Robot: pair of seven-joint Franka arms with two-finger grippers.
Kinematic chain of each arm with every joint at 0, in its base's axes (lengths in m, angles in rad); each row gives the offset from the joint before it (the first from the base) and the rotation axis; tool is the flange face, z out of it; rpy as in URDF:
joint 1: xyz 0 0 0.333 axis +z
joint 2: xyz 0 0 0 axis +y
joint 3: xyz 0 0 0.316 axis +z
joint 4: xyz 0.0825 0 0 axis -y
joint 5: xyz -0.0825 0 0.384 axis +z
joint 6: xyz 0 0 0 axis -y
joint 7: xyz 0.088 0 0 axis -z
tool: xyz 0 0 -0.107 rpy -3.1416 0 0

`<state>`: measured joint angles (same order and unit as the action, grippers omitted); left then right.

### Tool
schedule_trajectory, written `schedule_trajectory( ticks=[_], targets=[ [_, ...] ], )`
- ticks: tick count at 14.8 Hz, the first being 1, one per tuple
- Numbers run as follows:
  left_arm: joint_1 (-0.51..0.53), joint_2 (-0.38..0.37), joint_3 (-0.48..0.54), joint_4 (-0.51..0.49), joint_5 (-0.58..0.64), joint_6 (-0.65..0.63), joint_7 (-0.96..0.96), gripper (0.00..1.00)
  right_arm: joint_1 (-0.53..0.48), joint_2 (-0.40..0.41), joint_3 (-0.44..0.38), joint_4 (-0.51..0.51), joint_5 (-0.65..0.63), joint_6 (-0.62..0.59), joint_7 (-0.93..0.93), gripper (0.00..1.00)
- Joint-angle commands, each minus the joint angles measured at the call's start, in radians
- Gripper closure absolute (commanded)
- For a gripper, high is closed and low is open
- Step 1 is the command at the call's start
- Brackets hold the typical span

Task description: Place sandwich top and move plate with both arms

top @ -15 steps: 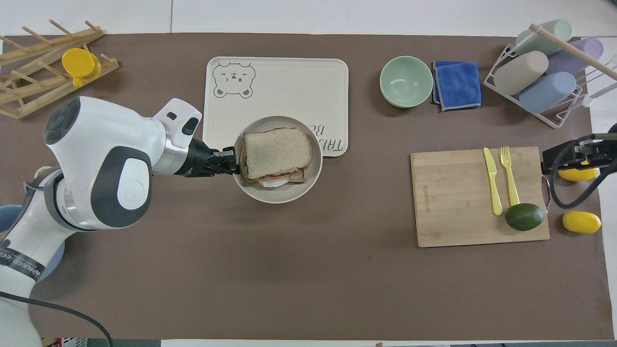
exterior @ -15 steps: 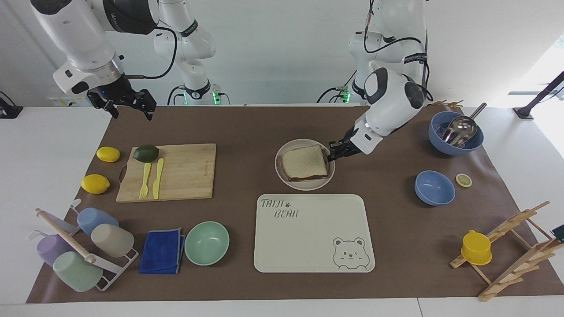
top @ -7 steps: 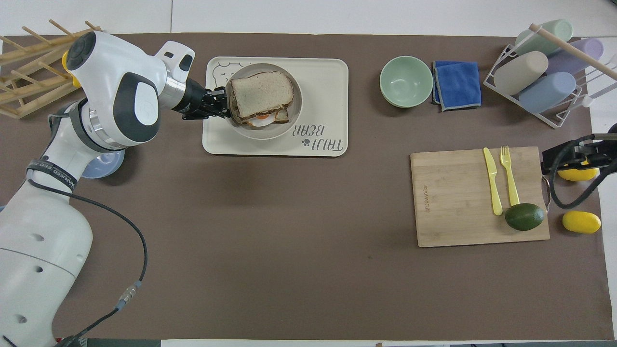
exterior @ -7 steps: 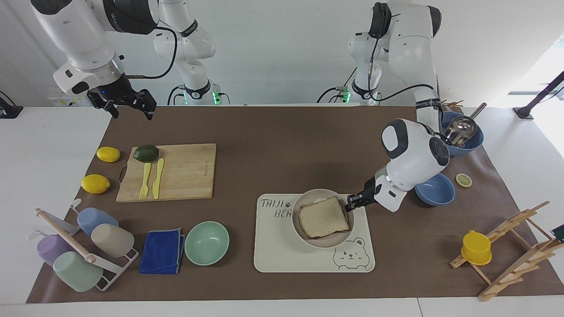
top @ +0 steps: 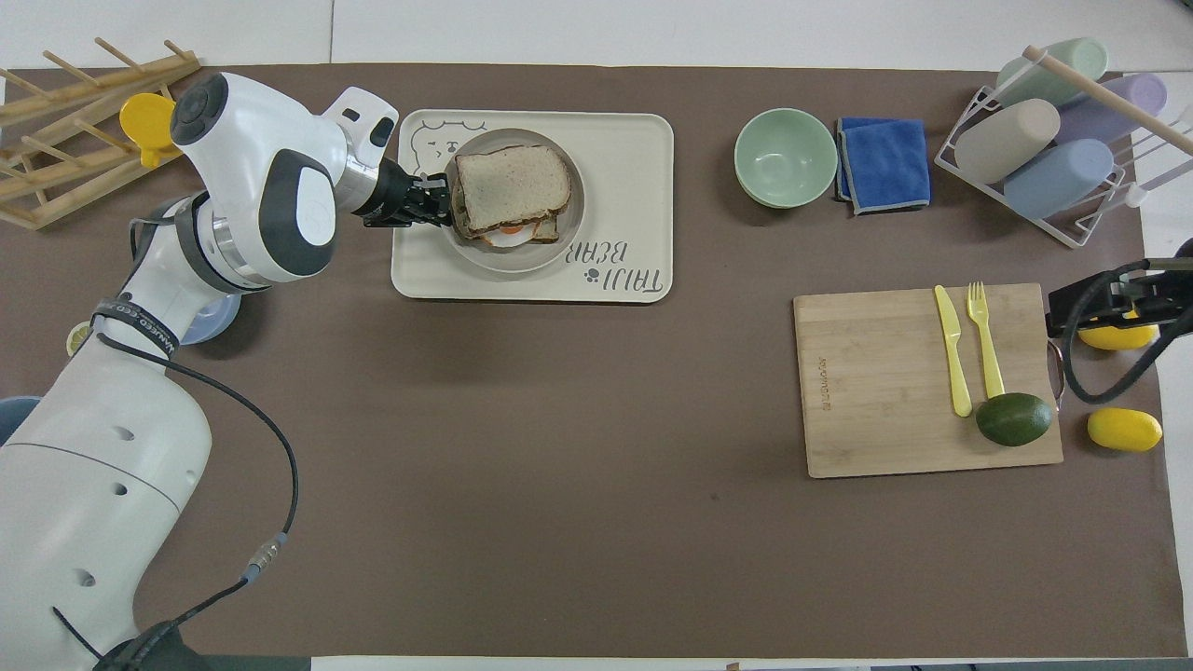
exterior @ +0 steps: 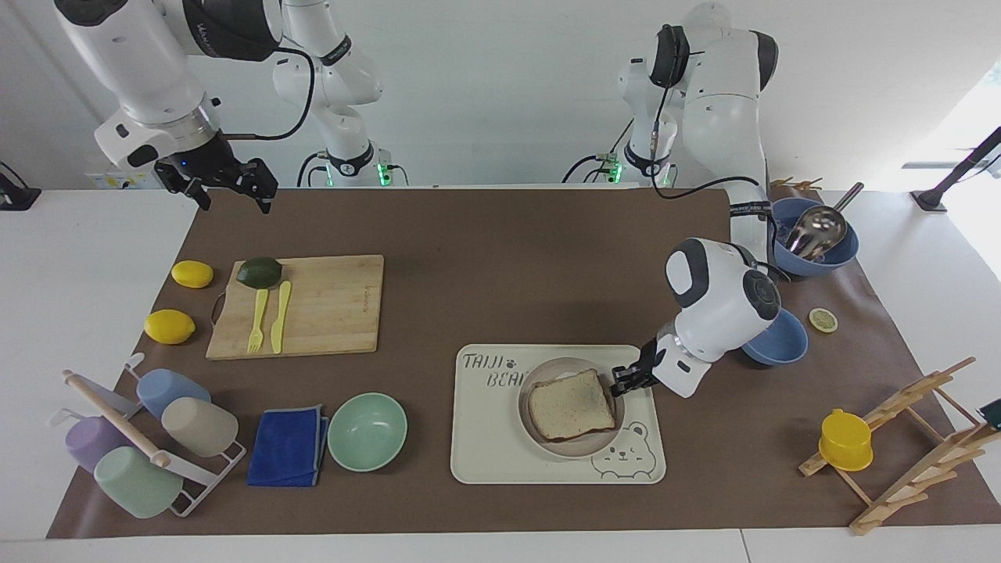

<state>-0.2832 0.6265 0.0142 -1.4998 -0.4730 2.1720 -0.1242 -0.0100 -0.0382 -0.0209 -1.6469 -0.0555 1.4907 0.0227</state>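
Sandwich top [exterior: 570,404], a pale speckled bread slice, lies on an egg-filled sandwich that sits on a small round plate [exterior: 536,438]. The plate rests on a cream bear tray [exterior: 485,457] on the tabletop. The left pincer [exterior: 623,381] is closed on the plate's rim at the edge toward the left arm's end of the tabletop, so plate and sandwich extend straight out from its fingertips toward the tray's middle. The slice is squarish, with no clear long axis. The right pincer [exterior: 227,184] waits in the air over the tabletop's edge by the right arm's base, well apart from the plate, fingers spread open. Judging from this, bread placement is done and the left arm, much the nearer, only needs to let go.
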Motion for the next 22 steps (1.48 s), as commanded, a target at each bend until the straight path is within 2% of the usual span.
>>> schedule_trajectory(
  ticks=[1, 3, 4, 7, 9, 13, 16, 20, 22],
  targets=[
    [-0.005, -0.039, 0.001, -0.056, 0.008, 0.035, 0.038, 1.00, -0.013, -0.009, 0.004, -0.007, 0.026, -0.010, -0.017, 0.00],
    [-0.005, -0.039, 0.003, -0.057, 0.008, 0.045, 0.038, 1.00, -0.013, -0.009, 0.004, -0.007, 0.026, -0.010, -0.017, 0.00],
    [-0.002, -0.042, 0.003, -0.060, 0.007, 0.037, 0.038, 0.01, -0.013, -0.009, 0.004, -0.007, 0.026, -0.010, -0.017, 0.00],
    [0.015, -0.056, 0.006, -0.047, 0.005, 0.005, 0.038, 0.00, -0.013, -0.009, 0.004, -0.007, 0.026, -0.010, -0.017, 0.00],
    [0.056, -0.112, 0.007, -0.051, 0.004, -0.043, 0.035, 0.00, -0.013, -0.009, 0.004, -0.007, 0.026, -0.010, -0.017, 0.00],
    [0.134, -0.299, 0.039, -0.097, 0.023, -0.193, 0.018, 0.00, -0.013, -0.009, 0.004, -0.007, 0.026, -0.010, -0.017, 0.00],
    [0.133, -0.439, 0.066, -0.096, 0.281, -0.334, 0.017, 0.00, -0.013, -0.009, 0.004, -0.007, 0.026, -0.010, -0.017, 0.00],
    [0.190, -0.588, 0.070, -0.097, 0.324, -0.518, 0.028, 0.00, -0.013, -0.009, 0.004, -0.007, 0.026, -0.010, -0.017, 0.00],
    [0.179, -0.640, 0.067, -0.100, 0.425, -0.598, 0.031, 0.00, -0.013, -0.009, 0.004, -0.007, 0.026, -0.010, -0.017, 0.00]
  ],
)
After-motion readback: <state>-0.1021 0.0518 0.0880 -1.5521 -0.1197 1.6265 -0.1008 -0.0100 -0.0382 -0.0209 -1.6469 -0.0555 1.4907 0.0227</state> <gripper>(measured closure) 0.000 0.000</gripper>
